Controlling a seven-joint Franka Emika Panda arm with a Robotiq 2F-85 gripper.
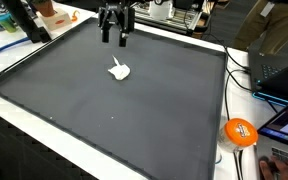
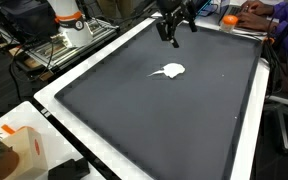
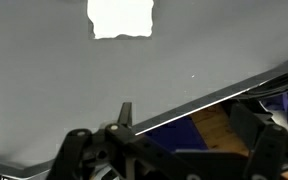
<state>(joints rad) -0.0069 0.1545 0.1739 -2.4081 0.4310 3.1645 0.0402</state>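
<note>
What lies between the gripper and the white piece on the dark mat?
Nothing lies between them. Only bare mat separates the open gripper, which hangs above the mat, from the white piece. Both exterior views show this.

Both exterior views overlook the mat (image 1: 104, 115) and claw (image 1: 114, 40) — wrist view closer.

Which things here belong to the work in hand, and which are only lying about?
In the work:
- tool, open, hanging above the far side of the mat
- white crumpled piece, apart from the tool
- dark mat under it

Only lying about:
- orange round object, off the mat
- box at the table's corner
</note>
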